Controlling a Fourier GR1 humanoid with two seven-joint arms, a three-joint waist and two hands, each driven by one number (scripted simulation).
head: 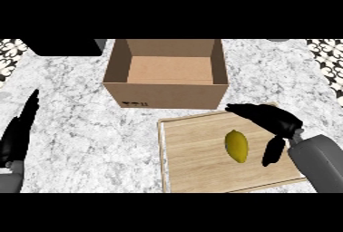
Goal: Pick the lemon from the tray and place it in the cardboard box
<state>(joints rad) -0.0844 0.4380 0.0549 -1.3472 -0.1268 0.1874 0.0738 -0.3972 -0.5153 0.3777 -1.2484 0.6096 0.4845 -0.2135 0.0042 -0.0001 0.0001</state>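
While on tray (194, 172), lemon (236, 145).

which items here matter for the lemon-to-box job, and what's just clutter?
Job:
- lemon, lying on the tray
- tray, wooden
- cardboard box, open, nothing visible inside
- right hand, open beside the lemon, not holding it

Lying about:
- dark object at the top left edge
- left hand, resting open at the left edge
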